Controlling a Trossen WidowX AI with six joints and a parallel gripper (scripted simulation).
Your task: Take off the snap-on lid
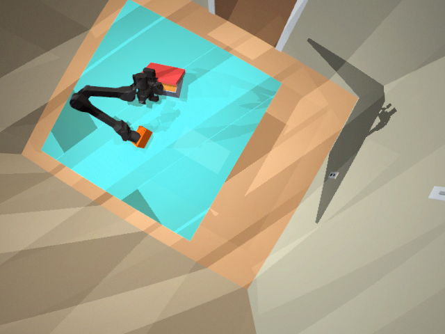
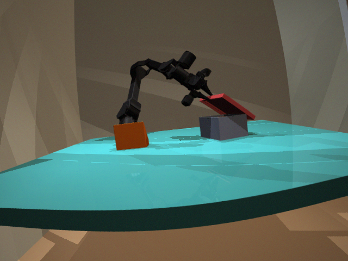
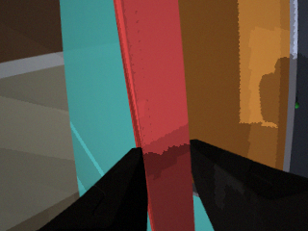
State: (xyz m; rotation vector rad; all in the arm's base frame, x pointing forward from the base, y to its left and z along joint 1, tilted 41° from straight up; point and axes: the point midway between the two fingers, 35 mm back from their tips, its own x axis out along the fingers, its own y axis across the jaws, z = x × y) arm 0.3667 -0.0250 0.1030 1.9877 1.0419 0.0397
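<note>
Clamped on the near edge of the red lid [image 1: 167, 72] [image 2: 238, 106] [image 3: 161, 72], the hand [image 1: 160, 87] [image 2: 210, 97] [image 3: 165, 154] holds it tilted: the gripped side is raised and the far side hangs low, past the rim of the storage box [image 1: 174, 94] [image 2: 224, 128] [image 3: 287, 161]. That grey-blue box stands upright on the turquoise surface [image 1: 201, 151] [image 2: 168, 179] [image 3: 93, 96], partly open beneath the lid. Orange shows inside the box; whether it is contents or lining, I cannot tell. Seen from the top view, the box lies at about one o'clock from the orange block [image 1: 145, 137] [image 2: 129, 136] at the arm's foot, well apart from it.
</note>
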